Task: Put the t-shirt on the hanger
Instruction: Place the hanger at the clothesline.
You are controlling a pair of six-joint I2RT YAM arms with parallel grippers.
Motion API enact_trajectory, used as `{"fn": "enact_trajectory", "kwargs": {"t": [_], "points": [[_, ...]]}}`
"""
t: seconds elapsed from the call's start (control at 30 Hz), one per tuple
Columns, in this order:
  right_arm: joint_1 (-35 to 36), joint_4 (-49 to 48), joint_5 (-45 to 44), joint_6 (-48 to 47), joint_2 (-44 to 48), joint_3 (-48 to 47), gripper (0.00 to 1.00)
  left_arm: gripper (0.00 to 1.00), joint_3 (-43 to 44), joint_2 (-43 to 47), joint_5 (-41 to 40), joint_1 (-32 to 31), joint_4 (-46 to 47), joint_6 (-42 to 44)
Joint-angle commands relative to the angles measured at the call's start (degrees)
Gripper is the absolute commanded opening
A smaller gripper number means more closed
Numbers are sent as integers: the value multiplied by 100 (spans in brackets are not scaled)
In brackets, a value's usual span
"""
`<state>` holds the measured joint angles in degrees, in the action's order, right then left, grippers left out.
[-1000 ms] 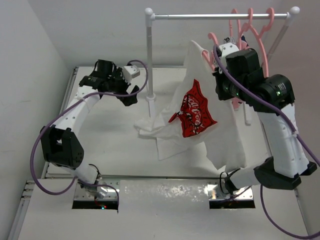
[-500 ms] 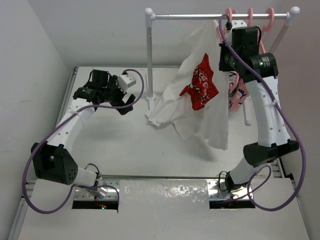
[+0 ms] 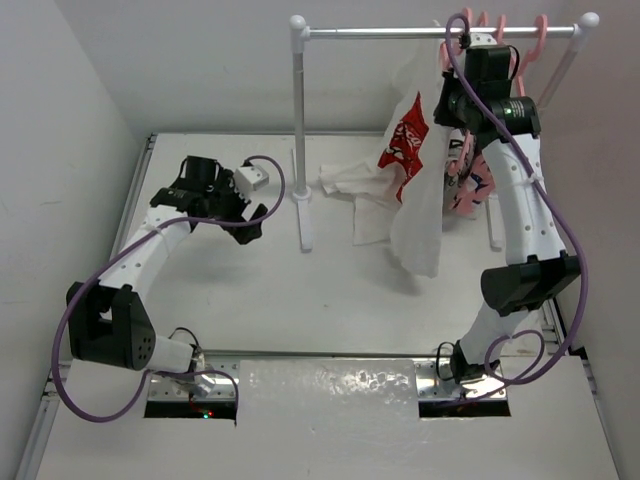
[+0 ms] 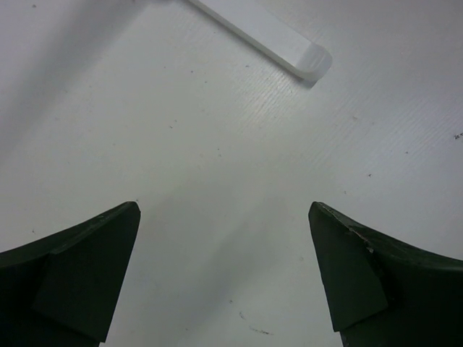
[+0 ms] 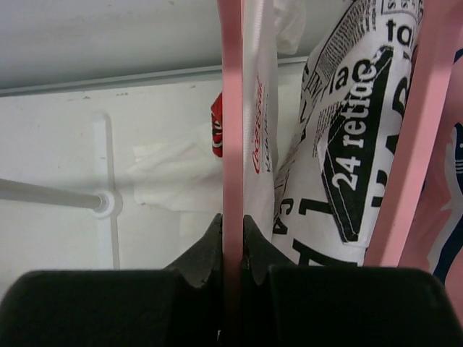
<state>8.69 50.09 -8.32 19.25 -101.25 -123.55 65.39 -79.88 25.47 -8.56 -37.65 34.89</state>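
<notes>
Pink hanger (image 5: 231, 108), clenched upright in the right gripper (image 5: 231, 225), sits near the middle of the rail (image 3: 400, 32) with the t-shirt (image 3: 420, 190) drooping from it toward the table (image 3: 220, 290), so that arm is nearest, while the left gripper (image 4: 223, 213) gapes empty, well apart.

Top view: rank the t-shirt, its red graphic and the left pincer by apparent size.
1. t-shirt: clearly the largest.
2-3. red graphic and left pincer: they look about alike. The graphic hangs higher, so it is likely nearer the camera, and I won't rank them.
</notes>
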Motion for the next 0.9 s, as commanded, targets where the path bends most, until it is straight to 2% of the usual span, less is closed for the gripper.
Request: {"fn": "enact_trajectory", "kwargs": {"t": [0.0,0.17,0.23,0.3,0.4,0.43,0.57,0.6,0.63,0.7,0.8,0.87], "points": [[-16,-649,102,106,97,163,0,100,-61,262,54,91,240,44],[-25,-412,330,-8,272,646,0,100,-149,297,54,117,249,53],[-25,-350,366,-79,517,953,27,100,-193,297,80,117,249,79],[-25,-368,410,-166,711,1121,48,100,-219,288,89,117,275,70],[-25,-202,410,-193,1115,1280,56,100,-210,262,151,117,267,70],[-16,-166,427,-219,1212,1341,70,100,-210,245,212,109,249,70],[-8,-148,804,-298,1713,1588,73,100,-219,166,318,117,162,88],[-7,-113,1153,-325,1897,1632,76,100,-228,165,309,117,135,96],[-7,-78,1296,-342,1977,1702,89,100,-228,148,283,117,126,96],[-7,140,1429,-386,2292,1772,99,100,-237,156,213,117,135,88],[-7,413,1280,-509,2897,2079,99,100,-298,192,20,126,249,-105],[-7,414,1306,-562,3320,2667,99,100,-359,253,-34,135,258,-193]]}}
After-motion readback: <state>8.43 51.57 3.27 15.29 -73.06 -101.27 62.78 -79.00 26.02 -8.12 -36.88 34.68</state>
